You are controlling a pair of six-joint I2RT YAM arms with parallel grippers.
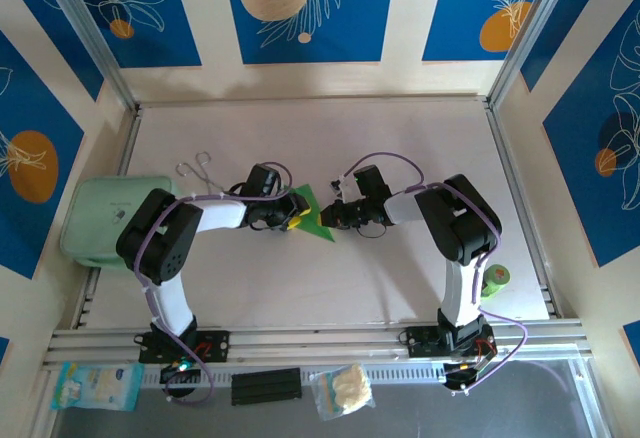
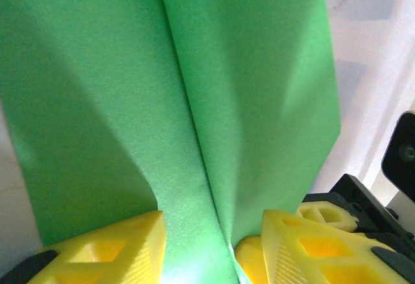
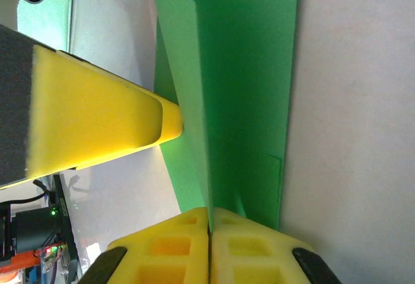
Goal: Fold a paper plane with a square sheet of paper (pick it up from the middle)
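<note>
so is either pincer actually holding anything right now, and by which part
The right pincer is shut on the folded green paper, pinching its raised centre fold. The left pincer stands open astride that fold, not gripping.

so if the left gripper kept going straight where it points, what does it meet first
Likely the folded green paper: it stands between the open fingers of the left gripper. The right gripper, shut on that paper, sits off to one side.

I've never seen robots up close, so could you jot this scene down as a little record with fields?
Item: green paper, creased, at the centre
Left tool: open, the crease running through its gap
Right tool: shut on the green paper
Also there: pale green pouch at left, small green roll at right
</note>
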